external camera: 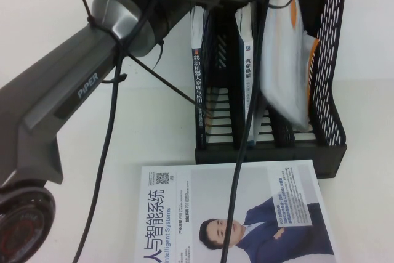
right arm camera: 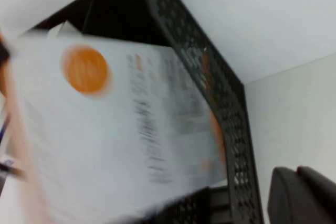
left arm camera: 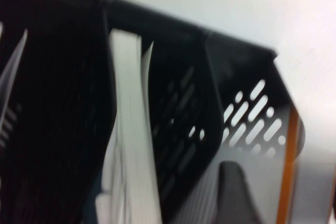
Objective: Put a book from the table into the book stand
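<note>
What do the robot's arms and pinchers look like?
The left arm is grey and silver with white "PIPER" lettering, black cables and a black zip tie. The left gripper and right gripper show only dark, rounded black fingers.

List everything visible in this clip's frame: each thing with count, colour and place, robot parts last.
book: one, pale grey-white with orange, blurred, in the book stand's right slot.
book stand: one, black, far side of the table.
upright books: two, one in the left slot, one in the middle slot.
portrait book: one, white, flat on the table in front of the stand.
table: one, white.
left gripper: over the stand's right slot.
right gripper: shut, beside the stand's right wall.
</note>
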Robot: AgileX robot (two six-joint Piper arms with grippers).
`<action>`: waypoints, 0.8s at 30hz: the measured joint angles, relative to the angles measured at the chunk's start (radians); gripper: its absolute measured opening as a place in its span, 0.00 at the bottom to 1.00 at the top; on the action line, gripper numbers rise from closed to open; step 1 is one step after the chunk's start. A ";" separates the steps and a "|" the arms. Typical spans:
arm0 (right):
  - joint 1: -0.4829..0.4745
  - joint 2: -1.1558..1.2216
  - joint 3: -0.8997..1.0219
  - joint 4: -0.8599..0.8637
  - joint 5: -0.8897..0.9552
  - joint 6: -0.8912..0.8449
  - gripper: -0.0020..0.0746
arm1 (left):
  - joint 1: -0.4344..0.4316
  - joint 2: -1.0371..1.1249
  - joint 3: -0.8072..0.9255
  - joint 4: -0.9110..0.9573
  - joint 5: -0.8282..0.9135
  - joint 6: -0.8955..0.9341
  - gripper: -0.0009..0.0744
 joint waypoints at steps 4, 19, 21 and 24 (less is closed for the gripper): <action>0.000 0.000 0.000 0.001 0.034 -0.013 0.03 | 0.002 0.000 -0.002 0.006 -0.045 0.045 0.63; 0.262 -0.004 0.000 -0.109 0.208 -0.131 0.03 | 0.014 -0.071 -0.002 0.008 -0.002 0.289 0.20; 0.359 -0.018 0.005 -0.217 0.186 -0.109 0.03 | 0.025 -0.107 -0.002 0.020 0.025 0.326 0.10; 0.495 -0.065 0.043 -0.363 0.087 -0.064 0.03 | 0.044 -0.179 -0.002 0.050 0.097 0.369 0.04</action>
